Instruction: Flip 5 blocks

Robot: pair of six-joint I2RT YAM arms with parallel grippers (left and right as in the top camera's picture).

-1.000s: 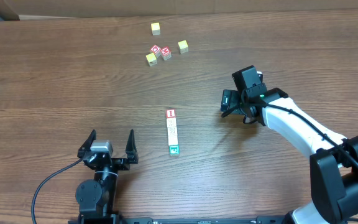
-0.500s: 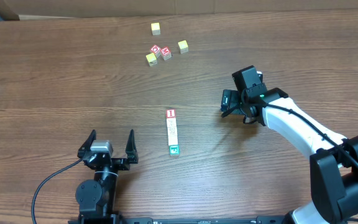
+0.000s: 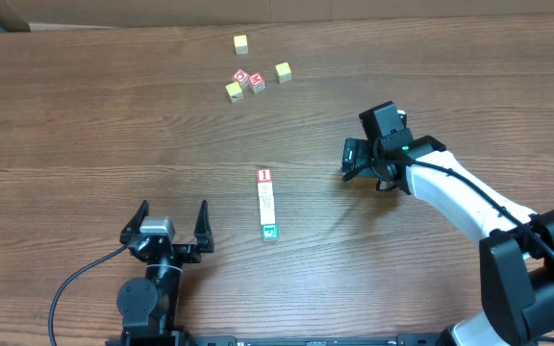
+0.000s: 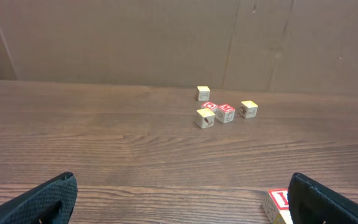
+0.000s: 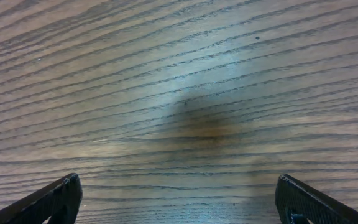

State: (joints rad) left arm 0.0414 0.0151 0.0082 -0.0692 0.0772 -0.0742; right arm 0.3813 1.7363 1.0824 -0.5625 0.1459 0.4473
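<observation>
1. While both arms hung apart from every cube, the left gripper [image 3: 173, 211] stood near the front edge of the table [image 3: 85, 125] with its jaws spread wide, holding and touching nothing. In its wrist view the two dark fingertips [image 4: 42, 200] framed wood with the loose cubes beyond, and the red-and-white block showed by the right tip.
2. The right gripper [image 3: 350, 161] was also spread wide and empty, low over bare wood to the right of the row. Its own camera showed only wood grain between the fingertips [image 5: 55, 200].
3. The red-and-white block [image 3: 264, 176] bore a red upright stroke on white, a letter I or a figure 1; I could not tell which. The prints on the pale blocks [image 3: 267, 199] were too faint to read.
4. The blocks [image 3: 267, 204] lay touching end to end in one straight row near the middle of the table, between the two grippers.
5. The row's long axis ran from far to near, leaning slightly right toward the front. The red-and-white block capped the far end and the green-faced block [image 3: 270, 232] the near end.
6. Well apart at the back sat three yellow cubes [image 3: 241, 43] and two red cubes [image 3: 257, 84], whose white symbols were unreadable.
</observation>
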